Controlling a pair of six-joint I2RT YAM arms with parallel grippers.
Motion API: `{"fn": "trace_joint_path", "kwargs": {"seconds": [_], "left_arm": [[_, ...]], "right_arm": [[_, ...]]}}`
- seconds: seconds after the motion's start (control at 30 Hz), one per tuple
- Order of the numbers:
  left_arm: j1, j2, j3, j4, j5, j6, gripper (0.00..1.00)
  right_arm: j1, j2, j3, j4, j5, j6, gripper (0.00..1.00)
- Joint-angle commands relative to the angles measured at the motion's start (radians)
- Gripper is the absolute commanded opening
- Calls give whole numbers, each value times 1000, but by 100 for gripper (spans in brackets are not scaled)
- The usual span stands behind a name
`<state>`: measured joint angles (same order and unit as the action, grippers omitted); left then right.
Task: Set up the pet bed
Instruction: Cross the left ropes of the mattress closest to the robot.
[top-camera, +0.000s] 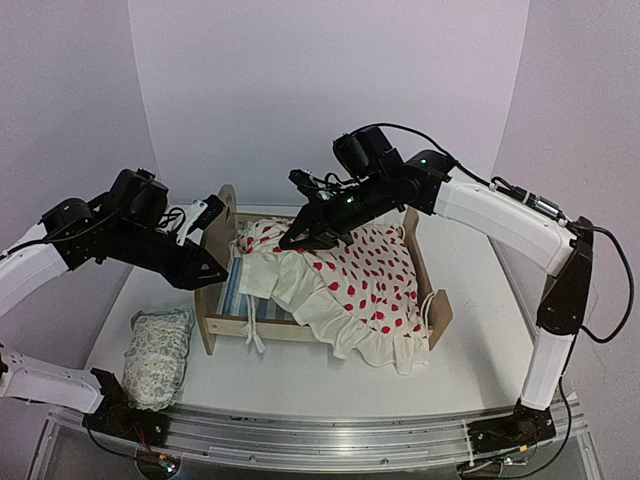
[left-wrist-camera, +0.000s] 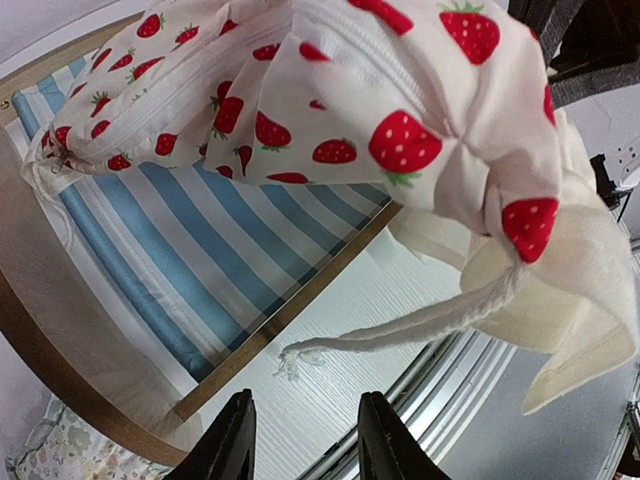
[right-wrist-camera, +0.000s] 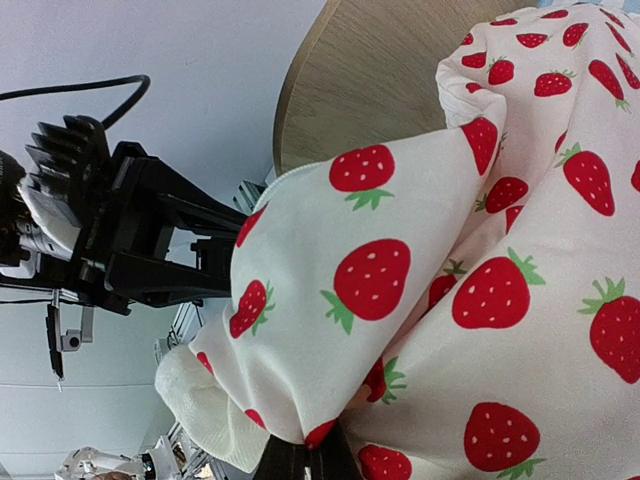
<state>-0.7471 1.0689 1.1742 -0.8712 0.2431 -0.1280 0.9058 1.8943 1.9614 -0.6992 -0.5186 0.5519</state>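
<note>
Blanket (top-camera: 350, 285) clamped in right gripper (right-wrist-camera: 308, 455) over bed (top-camera: 212, 320), counter (top-camera: 480, 290) centre; left gripper (left-wrist-camera: 300, 440) released, empty. Should be spread flat toward left edge.

Top view: high behind my bases at the counter (top-camera: 480, 350) near edge, facing the far edge, whole counter in frame. Left wrist: close, looking past my left fingers (left-wrist-camera: 232, 445) onto mattress (left-wrist-camera: 170, 250) and blanket (left-wrist-camera: 400, 120). Right wrist: closer still, my right fingers (right-wrist-camera: 285, 462) against blanket, headboard (right-wrist-camera: 380, 70) behind. All three share blanket and pet bed (top-camera: 212, 322).
</note>
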Motion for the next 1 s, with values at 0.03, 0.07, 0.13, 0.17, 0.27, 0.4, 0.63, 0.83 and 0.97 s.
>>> {"fn": "trace_joint_path", "kwargs": {"seconds": [0.03, 0.07, 0.13, 0.17, 0.27, 0.4, 0.63, 0.83, 0.97], "left_arm": [[-3, -63, -84, 149, 70, -7, 44], [-3, -68, -93, 167, 93, -4, 47], [-4, -67, -108, 208, 125, 8, 49], [-4, -62, -111, 220, 132, 13, 49], [-4, -45, -117, 257, 147, 28, 48], [-3, -30, -117, 292, 179, 47, 47], [-4, -14, -125, 311, 185, 57, 45], [-4, -3, -134, 328, 161, 61, 31], [-4, -9, -128, 329, 136, 65, 15]], "right_arm": [[6, 6, 36, 27, -13, 7, 0], [6, 7, 35, 27, -15, 6, 0], [6, 9, 32, 26, -18, 4, 0], [6, 10, 33, 26, -20, 4, 0], [7, 14, 35, 26, -21, 3, 0], [6, 15, 39, 26, -22, 2, 0], [5, 15, 37, 25, -22, 2, 0], [6, 18, 40, 25, -23, 3, 0], [6, 20, 42, 25, -23, 4, 0]]}}
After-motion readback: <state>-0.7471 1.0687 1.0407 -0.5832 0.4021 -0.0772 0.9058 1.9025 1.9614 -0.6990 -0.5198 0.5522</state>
